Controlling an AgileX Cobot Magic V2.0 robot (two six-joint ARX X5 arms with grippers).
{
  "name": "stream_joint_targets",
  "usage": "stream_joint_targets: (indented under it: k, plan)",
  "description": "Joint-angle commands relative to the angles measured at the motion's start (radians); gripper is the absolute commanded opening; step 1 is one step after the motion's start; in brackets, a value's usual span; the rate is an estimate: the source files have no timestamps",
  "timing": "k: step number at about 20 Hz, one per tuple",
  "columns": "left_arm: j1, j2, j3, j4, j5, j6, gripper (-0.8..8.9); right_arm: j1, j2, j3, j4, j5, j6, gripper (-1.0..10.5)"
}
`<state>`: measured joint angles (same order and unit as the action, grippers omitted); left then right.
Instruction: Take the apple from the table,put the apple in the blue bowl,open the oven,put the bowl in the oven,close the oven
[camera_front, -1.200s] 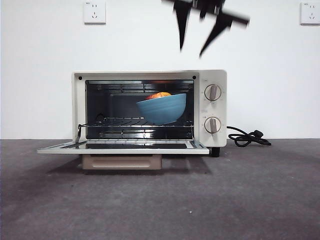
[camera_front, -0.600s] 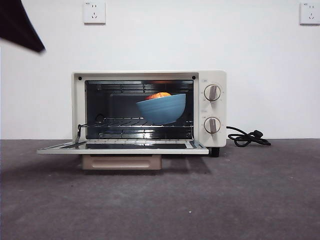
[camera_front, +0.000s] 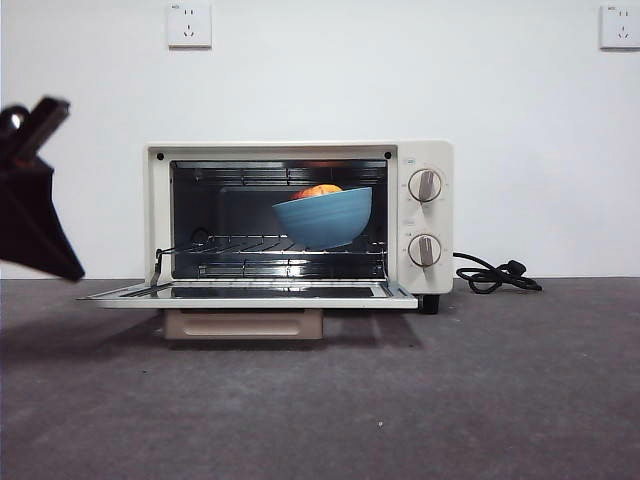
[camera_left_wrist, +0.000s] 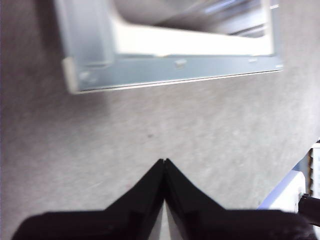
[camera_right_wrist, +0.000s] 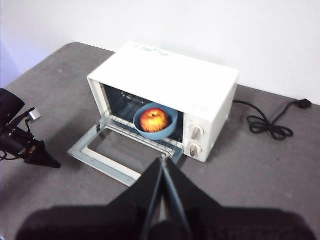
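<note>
The cream-white oven (camera_front: 425, 160) stands with its door (camera_front: 250, 293) folded down flat. On its wire rack sits the blue bowl (camera_front: 325, 217), and the red-orange apple (camera_front: 318, 190) shows above its rim; the right wrist view shows the apple (camera_right_wrist: 154, 120) inside the bowl (camera_right_wrist: 167, 130). My left gripper (camera_front: 72, 270) is shut and hangs low, just left of the door's left end and apart from it. Its own view shows the shut tips (camera_left_wrist: 164, 162) above the table, short of the door's corner (camera_left_wrist: 75, 82). My right gripper (camera_right_wrist: 163, 161) is shut, empty, high above the oven's front.
The beige bar handle (camera_front: 243, 323) lies under the open door. A black cord (camera_front: 495, 275) coils on the table right of the oven. Two knobs (camera_front: 425, 185) sit on the oven's right panel. Wall sockets (camera_front: 189, 24) are high on the white wall.
The right gripper rose out of the top of the front view. The left gripper came in at the upper left and dropped down beside the door's left end.
</note>
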<state>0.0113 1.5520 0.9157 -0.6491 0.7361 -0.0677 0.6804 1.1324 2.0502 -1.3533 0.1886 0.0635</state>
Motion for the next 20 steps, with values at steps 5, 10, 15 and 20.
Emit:
stream_joint_targets:
  k: [5,10,15,20]
  plan:
    - [0.051,0.147,-0.008,0.091,0.006,-0.039,-0.09,0.001,-0.183,-0.201,0.023,0.016,0.066,-0.1]
    - [0.095,0.181,-0.008,0.173,0.026,-0.127,-0.09,0.001,-0.301,-0.249,0.021,0.027,0.121,-0.1]
    - [0.098,0.199,-0.008,0.211,0.033,-0.171,-0.09,0.001,-0.346,-0.249,0.018,0.040,0.164,-0.1]
    - [0.090,0.199,-0.007,0.270,0.020,-0.257,-0.09,0.001,-0.345,-0.249,0.017,0.040,0.189,-0.1]
